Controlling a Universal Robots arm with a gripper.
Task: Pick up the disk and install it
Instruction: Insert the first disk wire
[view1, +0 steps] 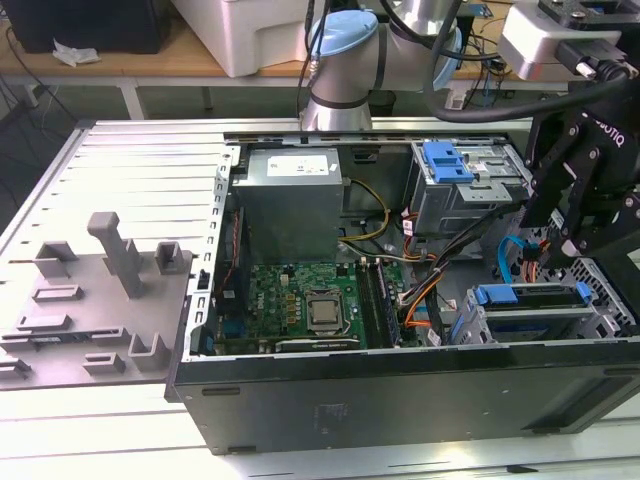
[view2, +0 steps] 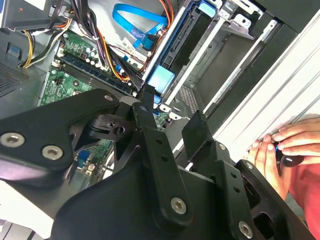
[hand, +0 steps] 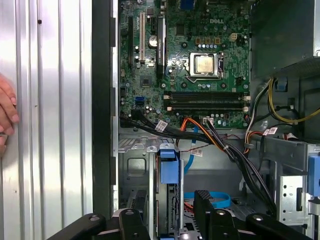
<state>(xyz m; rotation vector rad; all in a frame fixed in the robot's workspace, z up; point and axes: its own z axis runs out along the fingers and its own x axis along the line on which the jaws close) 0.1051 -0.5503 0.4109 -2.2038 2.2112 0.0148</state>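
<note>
The disk (view1: 527, 308) is a flat drive in a blue carrier bracket. It sits in the drive bay (view1: 470, 325) at the open computer case's corner, at the exterior view's right. In the first wrist view I see the disk (hand: 169, 172) edge-on, its blue tab up, and it appears in the second wrist view as the disk (view2: 162, 79). My black gripper (view1: 562, 240) hangs just above that bay. The gripper (hand: 168, 205) is open, its fingers (hand: 202, 202) standing on either side of the disk's line with a gap to it. Nothing is held in the gripper (view2: 171, 107).
Inside the case lie a green motherboard (view1: 310, 305), a grey power supply box (view1: 290, 190), cable bundles (hand: 220, 145) and an upper drive cage with a blue latch (view1: 447, 160). A person's hand (view2: 285, 145) rests on the ribbed aluminium table (hand: 50, 125). A grey fixture plate (view1: 100, 300) lies at the exterior view's left.
</note>
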